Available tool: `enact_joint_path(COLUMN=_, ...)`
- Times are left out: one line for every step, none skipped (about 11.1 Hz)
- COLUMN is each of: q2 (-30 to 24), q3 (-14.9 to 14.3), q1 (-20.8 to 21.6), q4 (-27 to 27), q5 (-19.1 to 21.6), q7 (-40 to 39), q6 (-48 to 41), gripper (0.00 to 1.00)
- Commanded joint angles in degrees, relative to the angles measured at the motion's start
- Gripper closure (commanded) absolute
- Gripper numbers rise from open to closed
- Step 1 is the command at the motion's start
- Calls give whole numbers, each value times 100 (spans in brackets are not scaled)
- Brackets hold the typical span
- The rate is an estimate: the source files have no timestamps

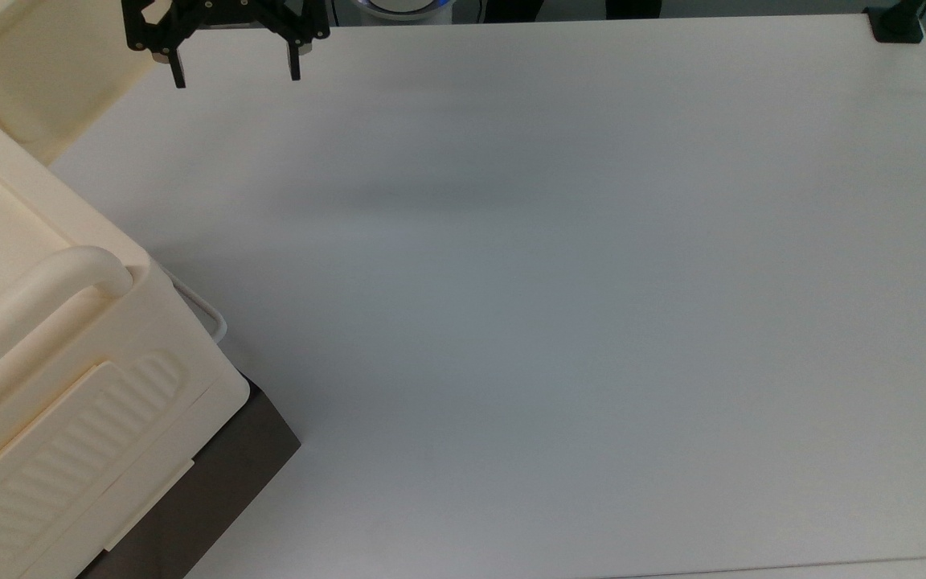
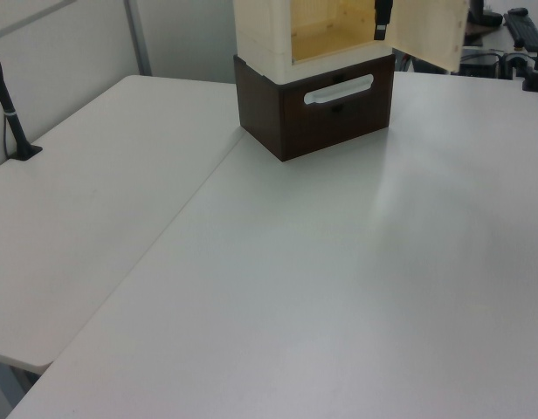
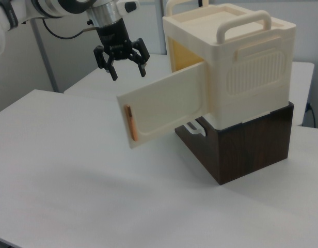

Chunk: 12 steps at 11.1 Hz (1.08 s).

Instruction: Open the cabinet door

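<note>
My tool (image 3: pixel 122 67) hung above the white bench (image 1: pixel 559 305) with its fingers spread apart and nothing between them, clear of the cabinet door (image 3: pixel 167 106). The cabinet door stood swung wide from the cabinet (image 3: pixel 236 77), its outer face toward the right view and its free edge at the right view's left, below the tool. The cabinet sat on its dark brown base (image 3: pixel 247 144).

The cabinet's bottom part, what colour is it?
Dark brown; the base shows best in the right view.
</note>
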Motion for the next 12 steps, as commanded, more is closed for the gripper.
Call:
enact_joint_path(q2=-112, q3=73, q1=197, q4=-286, q5=167, q7=1125, q6=-68, gripper=0)
enact_joint_path(q2=-190, q3=161, q1=207, q4=-479, q5=333, q7=1442, q6=-24, gripper=0)
enact_joint_path(q2=-243, q3=275, q1=216, q4=-655, q5=387, q7=1671, q6=-33, gripper=0)
enact_joint_path(q2=-357, q3=380, q1=207, q4=-830, q5=387, q7=1839, q6=-41, gripper=0)
enact_joint_path(q2=-480, q3=416, q1=207, q4=-1015, q5=388, q7=1971, q6=-59, gripper=0)
enact_joint_path(q2=-612, q3=443, q1=207, q4=-1173, q5=388, q7=2033, q6=-76, gripper=0)
enact_joint_path(q2=-770, q3=539, q1=146, q4=-1392, q5=388, q7=2095, q6=-51, gripper=0)
enact_joint_path(q2=-893, q3=566, q1=145, q4=-1647, q5=379, q7=2235, q6=-15, gripper=0)
enact_joint_path(q2=-947, q3=609, q1=137, q4=-1780, q5=379, q7=2323, q6=-15, gripper=0)
enact_joint_path(q2=-964, q3=784, q1=24, q4=-1825, q5=370, q7=2394, q6=-24, gripper=0)
enact_joint_path(q2=-965, q3=942, q1=-178, q4=-1817, q5=344, q7=2386, q6=-24, gripper=0)
enact_joint_path(q2=-965, q3=1005, q1=-267, q4=-1808, q5=335, q7=2386, q6=-33, gripper=0)
